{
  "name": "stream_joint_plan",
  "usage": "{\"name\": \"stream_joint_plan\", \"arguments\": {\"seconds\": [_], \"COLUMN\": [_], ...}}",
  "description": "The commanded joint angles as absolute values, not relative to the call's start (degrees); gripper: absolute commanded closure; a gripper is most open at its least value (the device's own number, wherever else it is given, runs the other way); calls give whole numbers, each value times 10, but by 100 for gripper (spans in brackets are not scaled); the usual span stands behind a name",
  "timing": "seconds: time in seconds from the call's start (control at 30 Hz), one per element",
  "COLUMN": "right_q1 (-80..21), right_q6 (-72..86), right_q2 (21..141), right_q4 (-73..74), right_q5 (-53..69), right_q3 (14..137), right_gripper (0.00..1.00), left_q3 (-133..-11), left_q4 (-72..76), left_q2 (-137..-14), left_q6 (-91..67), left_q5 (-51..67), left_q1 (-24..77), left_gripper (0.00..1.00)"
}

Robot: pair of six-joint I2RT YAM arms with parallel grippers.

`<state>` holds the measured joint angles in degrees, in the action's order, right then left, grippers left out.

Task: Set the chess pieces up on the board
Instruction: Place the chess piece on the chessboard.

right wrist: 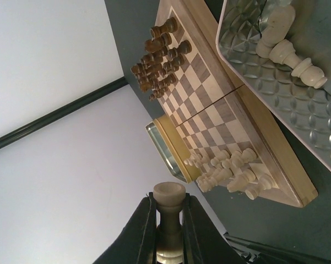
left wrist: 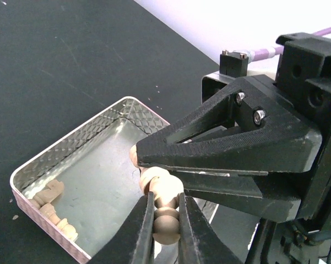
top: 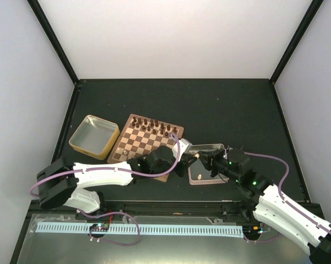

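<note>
My left gripper [left wrist: 166, 204] is shut on a pale beige chess piece [left wrist: 166, 228], gripping its round head and neck above a silver patterned tray [left wrist: 71, 137]. My right gripper [right wrist: 169, 201] is shut on a pale piece with a flat cupped end [right wrist: 169, 191]. The right gripper's fingers [left wrist: 220, 148] lie right over the left-held piece; I cannot tell whether they touch it. In the top view both grippers meet at the tray's far edge [top: 195, 157]. The board [top: 140, 144] lies to their left. It also shows in the right wrist view [right wrist: 220, 113], with several pale pieces [right wrist: 231, 170] along one edge.
Dark brown chessmen [top: 154, 127] stand along the board's far edge and show in the right wrist view [right wrist: 159, 60]. A few pale pieces [left wrist: 49, 193] lie in the tray [right wrist: 264, 88]. A yellow-rimmed tin [top: 93, 136] sits left of the board.
</note>
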<state>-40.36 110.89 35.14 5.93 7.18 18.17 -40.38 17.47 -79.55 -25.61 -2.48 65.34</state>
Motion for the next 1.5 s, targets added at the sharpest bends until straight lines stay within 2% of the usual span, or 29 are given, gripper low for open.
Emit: {"name": "stream_joint_plan", "arguments": {"seconds": [0.0, 0.07, 0.2, 0.43, 0.6, 0.73, 0.9, 1.07, 1.47], "right_q1": [-402, -402, -402, -402, -402, -402, -402, -402, -402], "right_q6": [1101, 1080, 983, 765, 665, 625, 608, 596, 575], "right_q2": [347, 345, 341, 368, 411, 447, 467, 478, 479], "right_q4": [59, 75, 138, 267, 297, 296, 277, 265, 261], "right_q5": [71, 55, -15, -168, -225, -229, -223, -219, -219], "right_q3": [180, 186, 208, 266, 277, 274, 259, 256, 249], "right_gripper": [94, 94, 95, 94, 94, 94, 94, 93, 92], "left_q3": [-438, -446, -471, -542, -565, -570, -547, -523, -509], "left_q4": [188, 171, 81, -207, -391, -509, -556, -563, -584], "left_q2": [-801, -801, -789, -747, -689, -647, -604, -615, -699], "left_q6": [-248, -243, -230, -212, -211, -213, -204, -177, -170], "left_q5": [-42, -44, -50, -69, -41, -8, 14, 64, 75], "left_q1": [656, 655, 655, 624, 540, 424, 303, 214, 162], "left_gripper": [95, 98, 98, 98, 98, 98, 98, 97, 97]}}
